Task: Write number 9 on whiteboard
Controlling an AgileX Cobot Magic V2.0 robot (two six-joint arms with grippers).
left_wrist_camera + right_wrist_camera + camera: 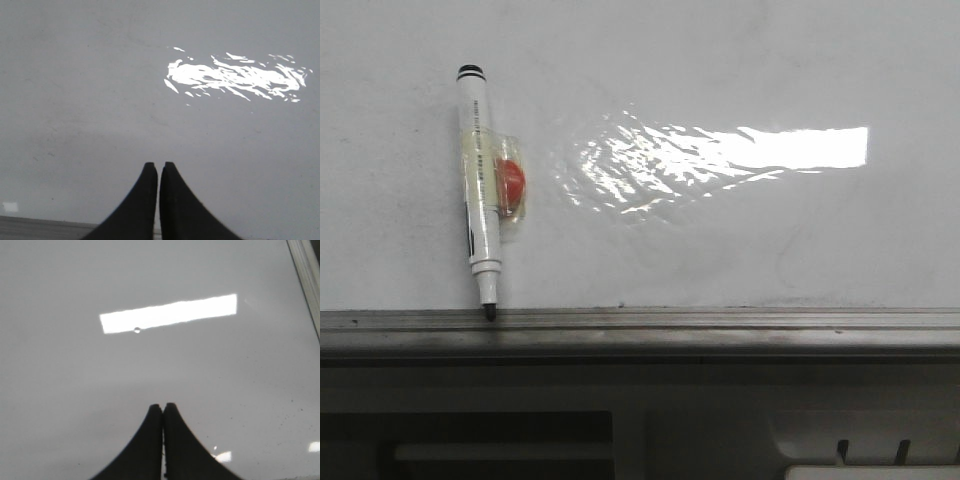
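Observation:
The whiteboard [740,240] fills the front view, glossy white-grey with a bright glare patch and a grey metal rail [720,330] along its near edge. No number 9 shows on it. A white marker pen [480,190] with a black tip lies upright at the left, its tip touching the rail, a red piece [509,183] taped to its side. Neither gripper shows in the front view. My left gripper [158,165] is shut and empty over bare board [100,100]. My right gripper [163,406] is shut and empty over bare board [75,390].
The board's metal frame edge [307,275] runs along one corner of the right wrist view. Below the rail in the front view is the robot's grey base [620,430].

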